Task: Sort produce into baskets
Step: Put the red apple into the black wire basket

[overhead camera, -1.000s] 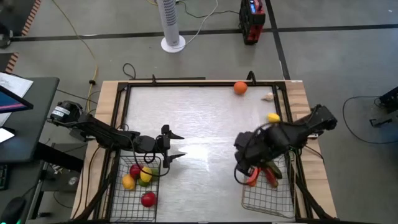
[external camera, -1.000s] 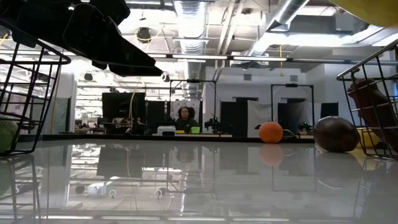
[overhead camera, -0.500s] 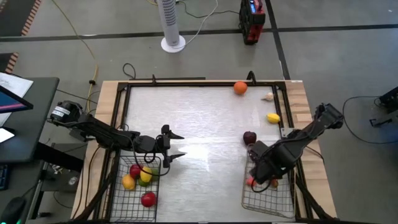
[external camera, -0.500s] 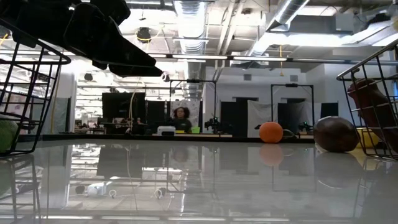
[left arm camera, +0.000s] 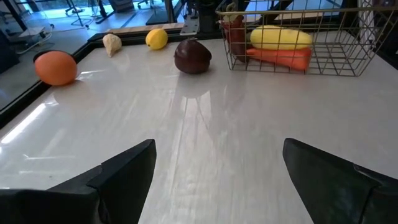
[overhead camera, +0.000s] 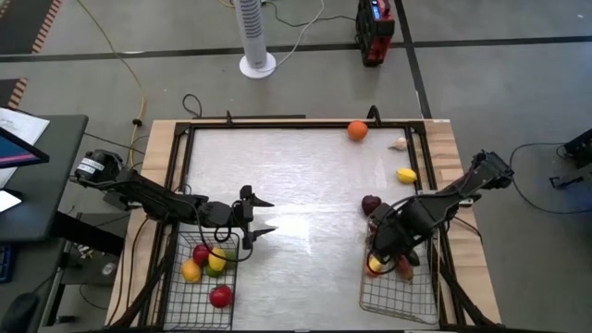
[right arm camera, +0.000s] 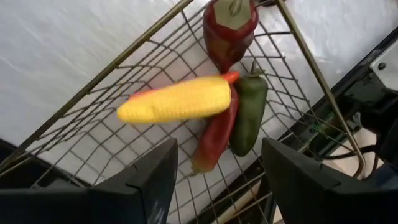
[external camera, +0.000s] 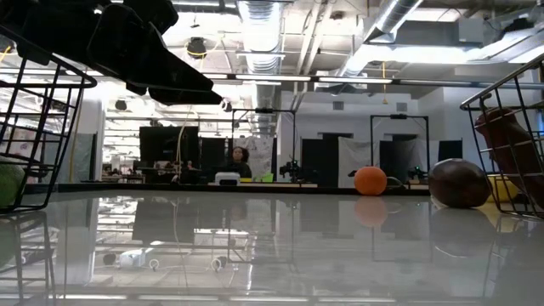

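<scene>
Corn (right arm camera: 177, 99) now lies in the right basket (overhead camera: 398, 291) at the tabletop's (overhead camera: 296, 176) four o'clock, dropped across a red pepper (right arm camera: 214, 138) and a green pepper (right arm camera: 247, 118). Right pincer (right arm camera: 214, 177) hangs above it, released. Plum (overhead camera: 371, 203) sits just beyond the basket. Left pincer (overhead camera: 262, 217) stays open by the left basket (overhead camera: 199, 287) at eight o'clock.

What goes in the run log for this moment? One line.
right gripper: open over right basket | corn: in basket | left gripper: open, waiting by left basket
</scene>
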